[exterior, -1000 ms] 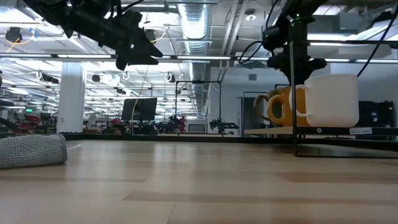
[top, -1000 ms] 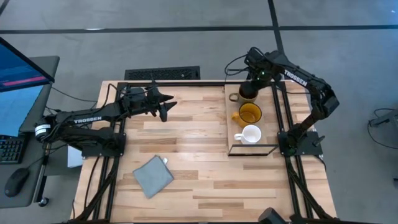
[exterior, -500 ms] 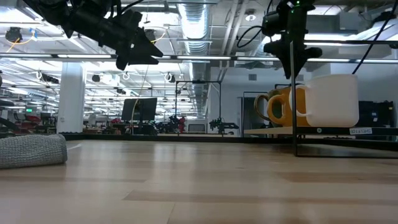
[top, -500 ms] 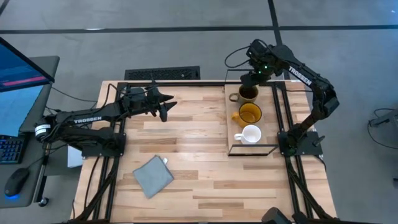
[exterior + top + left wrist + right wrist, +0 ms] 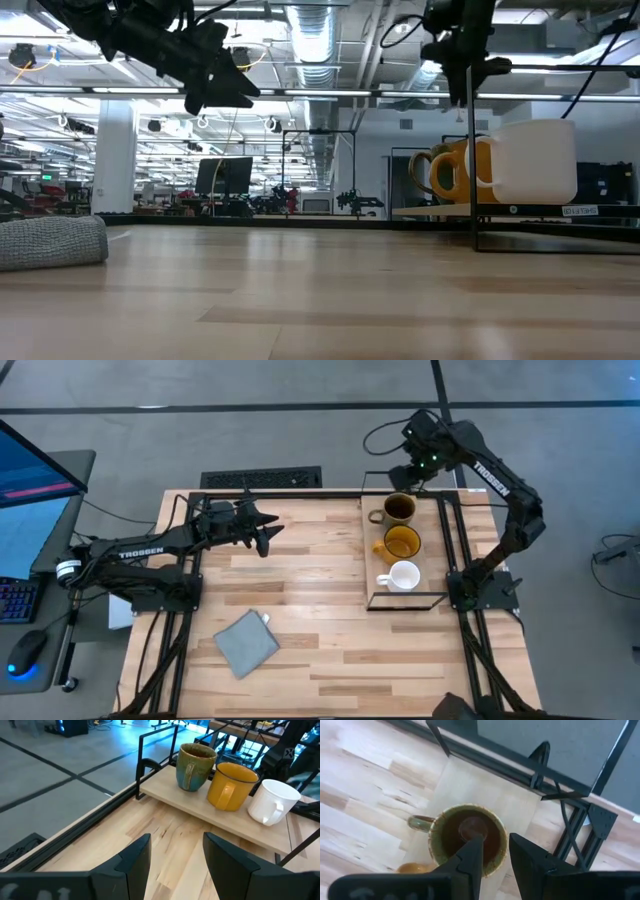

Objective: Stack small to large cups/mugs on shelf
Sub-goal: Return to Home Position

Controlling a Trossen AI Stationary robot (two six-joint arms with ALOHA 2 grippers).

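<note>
Three mugs stand upright in a row on the shelf at the table's right. The dark brown-olive mug is at the far end, the amber-yellow mug in the middle and the white mug at the near end. My right gripper hangs mostly shut and empty above the far end of the shelf, over the dark mug, fingers pointing down. My left gripper is open and empty above the table's far left part, facing the mugs.
A grey-blue folded cloth lies near the table's front left. The shelf's black wire frame rises around the board. A black floor grille lies beyond the far edge. Bare tabletop lies between the cloth and the shelf.
My right gripper has risen from the dark mug's rim and drawn back toward the table's far edge. The dark mug stays upright on the shelf.
</note>
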